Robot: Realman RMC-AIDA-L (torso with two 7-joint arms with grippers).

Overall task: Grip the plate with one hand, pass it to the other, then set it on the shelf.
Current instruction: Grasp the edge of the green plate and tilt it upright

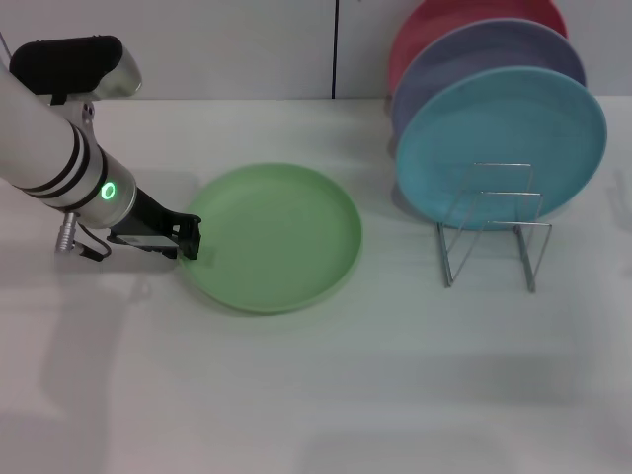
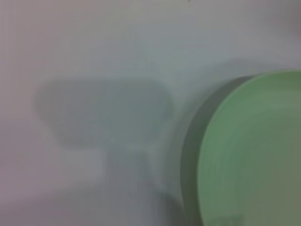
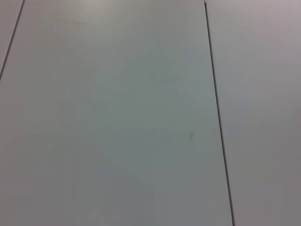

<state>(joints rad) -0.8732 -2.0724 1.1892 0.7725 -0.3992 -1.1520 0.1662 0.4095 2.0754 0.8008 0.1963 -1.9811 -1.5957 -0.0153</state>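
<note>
Plate, light green, lies flat on desk, well left of wire shelf. Left gripper sits low at plate's left rim; whether it's open or clamped, can't tell. Best approach, likely: pinch rim squarely, lift level w/o tipping.

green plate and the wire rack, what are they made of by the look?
Green plate: likely plastic, matte; even colour, soft sheen, no glaze glare. Wire rack: thin bent metal wire, bright silver, probably plated or polished steel. Left gripper sits at the plate's rim.
</note>
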